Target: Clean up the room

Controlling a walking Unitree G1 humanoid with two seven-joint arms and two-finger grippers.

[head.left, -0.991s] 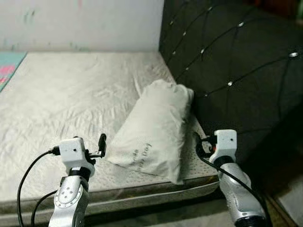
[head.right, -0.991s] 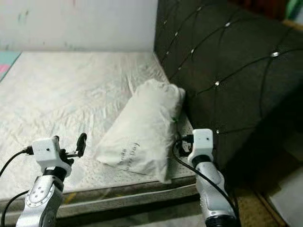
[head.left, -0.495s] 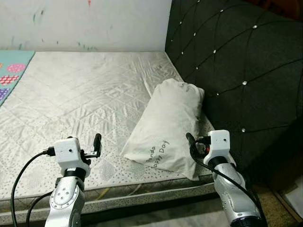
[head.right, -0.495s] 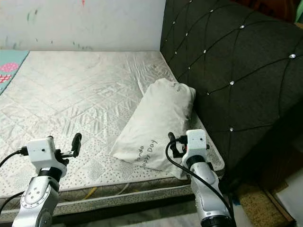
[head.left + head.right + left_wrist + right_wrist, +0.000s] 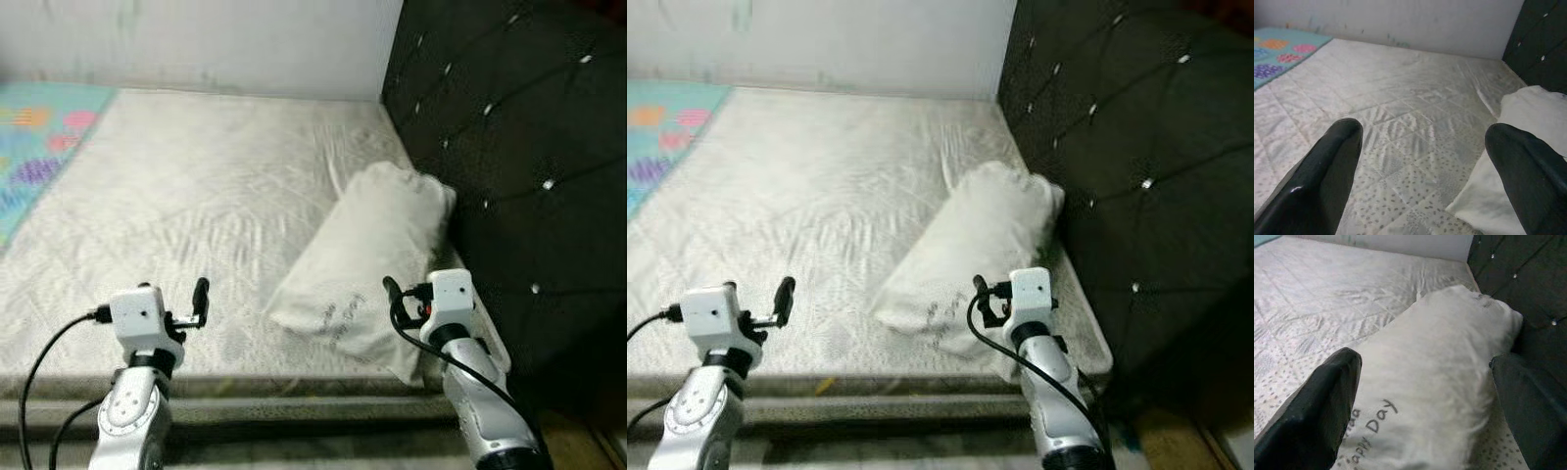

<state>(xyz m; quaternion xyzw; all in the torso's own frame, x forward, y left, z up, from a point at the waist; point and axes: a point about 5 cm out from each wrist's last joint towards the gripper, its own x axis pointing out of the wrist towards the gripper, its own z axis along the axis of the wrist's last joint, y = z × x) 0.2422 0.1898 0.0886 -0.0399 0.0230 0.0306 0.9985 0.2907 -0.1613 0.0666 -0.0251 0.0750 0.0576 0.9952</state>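
A wide bare mattress (image 5: 196,206) meets a pale wall at its far edge and a dark tufted headboard (image 5: 509,127) along its right edge; a colourful cloth (image 5: 39,137) covers its far left corner. A white pillow (image 5: 372,255) lies askew along the right edge, its near end, somewhat blurred, apparently overhanging the front edge. Left gripper (image 5: 1425,161) and right gripper (image 5: 1425,396) hover wide apart, empty. A clumsy grab could tip the pillow off.

Quilted cream mattress (image 5: 196,196) bears a white pillow (image 5: 377,259) beside the dark headboard (image 5: 519,127)
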